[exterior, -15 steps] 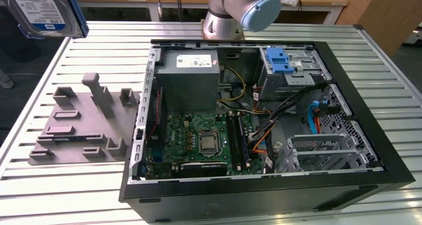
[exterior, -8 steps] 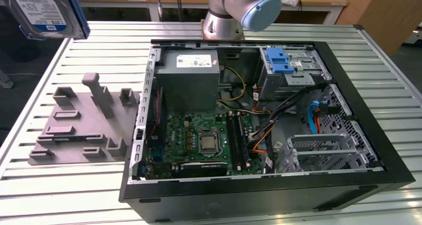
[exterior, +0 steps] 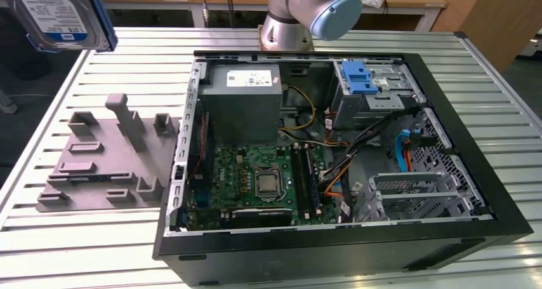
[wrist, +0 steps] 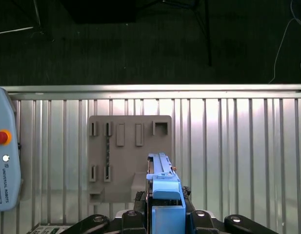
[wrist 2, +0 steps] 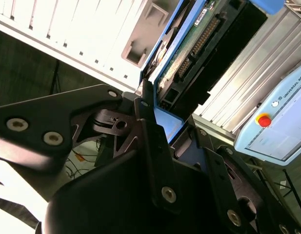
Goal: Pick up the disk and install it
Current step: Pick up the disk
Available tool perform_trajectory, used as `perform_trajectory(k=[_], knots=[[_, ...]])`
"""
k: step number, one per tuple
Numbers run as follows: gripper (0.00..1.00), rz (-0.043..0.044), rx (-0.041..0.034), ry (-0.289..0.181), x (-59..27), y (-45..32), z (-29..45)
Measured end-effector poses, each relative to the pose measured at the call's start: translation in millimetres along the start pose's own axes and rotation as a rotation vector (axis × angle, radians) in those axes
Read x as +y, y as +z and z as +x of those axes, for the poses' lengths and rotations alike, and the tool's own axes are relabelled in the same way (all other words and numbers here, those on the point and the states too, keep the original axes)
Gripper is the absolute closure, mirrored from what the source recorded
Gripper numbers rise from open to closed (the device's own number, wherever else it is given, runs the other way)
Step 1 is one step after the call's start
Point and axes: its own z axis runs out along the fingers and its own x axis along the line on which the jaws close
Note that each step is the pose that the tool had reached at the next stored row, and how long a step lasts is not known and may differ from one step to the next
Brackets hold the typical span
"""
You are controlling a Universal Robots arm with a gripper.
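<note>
Plainly the disk (wrist: 160, 170) sits clamped in the tool (wrist: 163, 202)

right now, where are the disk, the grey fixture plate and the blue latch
the disk (exterior: 55, 9): exterior view, on its label
the grey fixture plate (wrist: 123, 163): first wrist view, on its bare middle
the blue latch (exterior: 360, 79): exterior view, on its ridged top
</note>
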Motion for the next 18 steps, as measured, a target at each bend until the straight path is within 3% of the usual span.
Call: perform_trajectory(k=[18], knots=[[0.64,0.0002,-0.0001,0.0,-11.4,-0.1,-0.2]])
